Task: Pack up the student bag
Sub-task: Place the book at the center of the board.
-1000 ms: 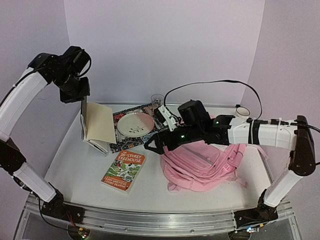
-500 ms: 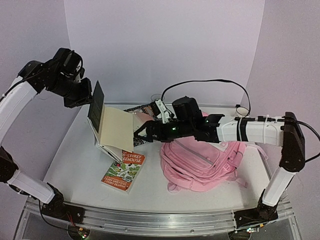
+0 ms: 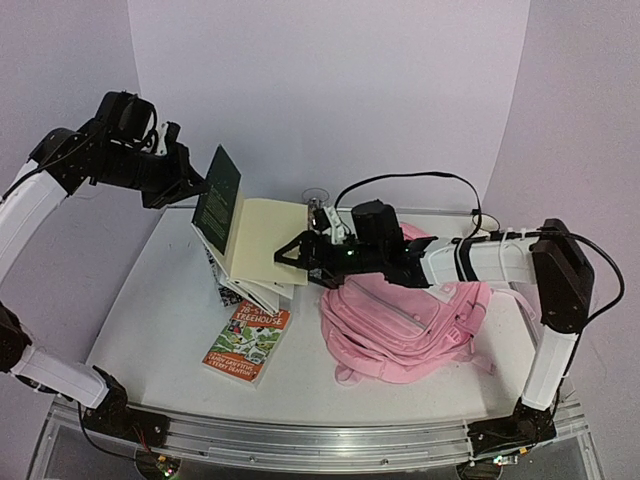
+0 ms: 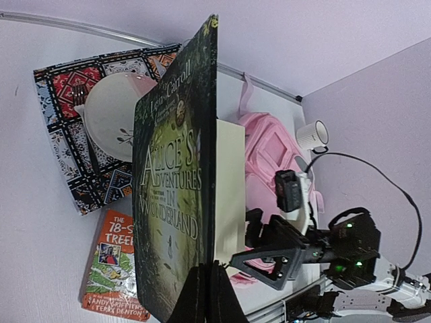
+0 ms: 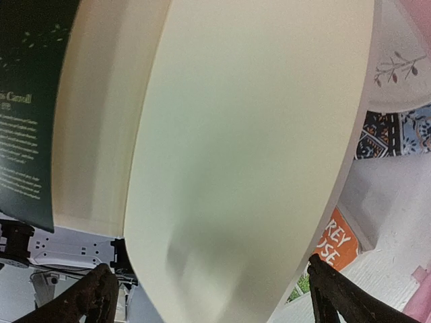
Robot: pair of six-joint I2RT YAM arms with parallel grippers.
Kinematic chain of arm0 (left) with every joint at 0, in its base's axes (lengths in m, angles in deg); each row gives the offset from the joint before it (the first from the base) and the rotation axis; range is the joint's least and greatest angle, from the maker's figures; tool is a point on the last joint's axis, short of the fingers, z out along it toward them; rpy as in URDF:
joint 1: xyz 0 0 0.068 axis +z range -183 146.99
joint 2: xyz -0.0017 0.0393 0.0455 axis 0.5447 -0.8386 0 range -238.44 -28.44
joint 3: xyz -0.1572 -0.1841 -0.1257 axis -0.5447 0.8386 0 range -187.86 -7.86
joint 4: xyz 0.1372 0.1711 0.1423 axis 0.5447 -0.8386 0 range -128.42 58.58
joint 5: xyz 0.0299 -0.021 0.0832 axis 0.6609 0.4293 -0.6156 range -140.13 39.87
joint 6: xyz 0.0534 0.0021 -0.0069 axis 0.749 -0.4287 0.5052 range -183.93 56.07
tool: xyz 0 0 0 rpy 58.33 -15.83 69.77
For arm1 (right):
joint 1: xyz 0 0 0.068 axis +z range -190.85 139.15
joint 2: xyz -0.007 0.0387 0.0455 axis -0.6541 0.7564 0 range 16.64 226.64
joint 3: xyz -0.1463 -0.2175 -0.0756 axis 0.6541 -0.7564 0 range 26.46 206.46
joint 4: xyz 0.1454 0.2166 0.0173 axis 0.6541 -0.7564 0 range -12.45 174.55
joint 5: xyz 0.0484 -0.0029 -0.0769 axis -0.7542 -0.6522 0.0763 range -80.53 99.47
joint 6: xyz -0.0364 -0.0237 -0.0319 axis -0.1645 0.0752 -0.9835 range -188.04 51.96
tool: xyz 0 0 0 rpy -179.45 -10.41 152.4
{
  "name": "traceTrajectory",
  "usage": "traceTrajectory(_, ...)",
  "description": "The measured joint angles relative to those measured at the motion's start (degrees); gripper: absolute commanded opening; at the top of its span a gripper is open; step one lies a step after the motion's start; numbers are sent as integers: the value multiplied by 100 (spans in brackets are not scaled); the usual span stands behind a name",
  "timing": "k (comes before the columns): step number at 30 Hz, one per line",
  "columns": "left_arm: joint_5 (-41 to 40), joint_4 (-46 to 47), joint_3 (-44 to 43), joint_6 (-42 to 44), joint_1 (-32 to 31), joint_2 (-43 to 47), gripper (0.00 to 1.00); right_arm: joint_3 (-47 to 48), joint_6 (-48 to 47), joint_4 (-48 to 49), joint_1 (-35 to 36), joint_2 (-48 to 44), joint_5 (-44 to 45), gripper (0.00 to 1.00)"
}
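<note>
While left gripper [image 3: 200, 188] is clamping green book [image 3: 250, 245] cover, right gripper [image 3: 288, 256] is hovering wide-jawed at its pages, beside student bag [image 3: 400, 325].

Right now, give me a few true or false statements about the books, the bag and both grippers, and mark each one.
1. The left gripper is shut on the Alice book, gripping its dark cover. True.
2. The right gripper is shut. False: its jaws stand open beside the book's cream pages.
3. The orange Treehouse book is inside the student bag. False: it lies flat on the table, left of the bag.
4. A white plate sits on the patterned mat. True.
</note>
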Motion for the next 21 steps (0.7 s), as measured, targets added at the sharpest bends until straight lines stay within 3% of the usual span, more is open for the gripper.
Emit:
traceTrajectory(12, 607, 665, 428, -285, 0, 131, 0, -361, 889, 1189, -257, 552, -620, 98)
traceTrajectory(21, 578, 923, 1558, -436, -1, 521, 0, -361, 897, 1434, -279, 591, -837, 98)
